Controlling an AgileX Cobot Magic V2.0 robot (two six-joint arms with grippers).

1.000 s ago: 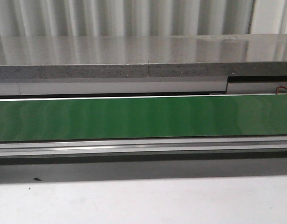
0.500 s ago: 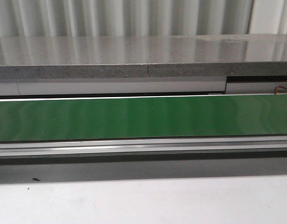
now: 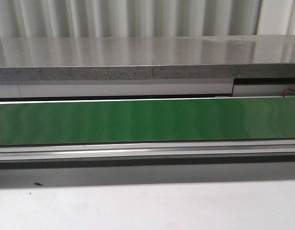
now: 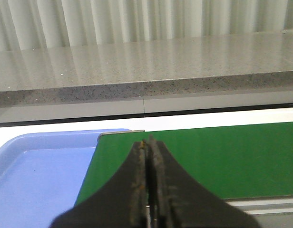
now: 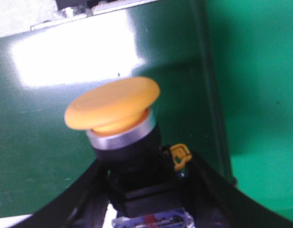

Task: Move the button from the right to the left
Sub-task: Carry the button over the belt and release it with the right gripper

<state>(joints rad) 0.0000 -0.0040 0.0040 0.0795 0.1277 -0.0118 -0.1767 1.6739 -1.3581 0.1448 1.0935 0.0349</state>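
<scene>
Green belt (image 5: 51, 156) below, right fingers (image 5: 218, 190) clamped around the button (image 5: 113, 111), left fingers (image 4: 158, 190) pressed together, empty.

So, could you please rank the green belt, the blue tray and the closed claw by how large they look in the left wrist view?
1. Belt.
2. Tray, cut off by the frame.
3. Claw, enlarged by nearness to the camera.
</scene>
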